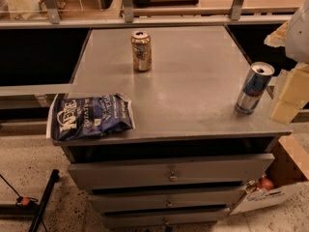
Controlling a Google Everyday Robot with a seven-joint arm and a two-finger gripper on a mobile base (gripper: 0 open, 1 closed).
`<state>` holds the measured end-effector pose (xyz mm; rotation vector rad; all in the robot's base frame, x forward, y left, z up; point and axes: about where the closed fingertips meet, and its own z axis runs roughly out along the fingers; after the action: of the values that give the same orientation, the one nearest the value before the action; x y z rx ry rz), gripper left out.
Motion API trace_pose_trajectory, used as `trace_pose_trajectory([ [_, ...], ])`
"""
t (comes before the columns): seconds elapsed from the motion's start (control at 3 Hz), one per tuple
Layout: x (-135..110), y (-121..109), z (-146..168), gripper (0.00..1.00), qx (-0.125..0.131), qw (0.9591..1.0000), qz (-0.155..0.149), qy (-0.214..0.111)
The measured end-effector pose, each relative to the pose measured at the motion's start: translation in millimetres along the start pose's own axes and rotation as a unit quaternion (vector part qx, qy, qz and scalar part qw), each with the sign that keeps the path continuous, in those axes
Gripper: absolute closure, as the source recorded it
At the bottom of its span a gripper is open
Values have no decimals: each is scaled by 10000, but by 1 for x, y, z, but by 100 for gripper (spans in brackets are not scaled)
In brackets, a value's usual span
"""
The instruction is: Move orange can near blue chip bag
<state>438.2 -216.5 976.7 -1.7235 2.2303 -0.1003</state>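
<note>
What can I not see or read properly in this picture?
1. Tool, camera view: at the right edge beside the slim can, cut off by the frame.
2. Orange can, camera view: label text too small to read.
3. Blue chip bag, camera view: fine print too small.
4. Drawers, camera view: contents hidden behind their fronts.

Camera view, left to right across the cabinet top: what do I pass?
blue chip bag → orange can → slim blue-and-silver can → end effector, at the picture's right edge.
</note>
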Motion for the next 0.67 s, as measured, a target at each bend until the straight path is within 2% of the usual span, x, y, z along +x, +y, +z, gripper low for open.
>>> trace_pose_trajectory([
  [0.33, 0, 0, 0, 0, 0, 10000, 0, 0],
  [0.67, -6, -14, 6, 0, 43, 10000, -27, -50],
])
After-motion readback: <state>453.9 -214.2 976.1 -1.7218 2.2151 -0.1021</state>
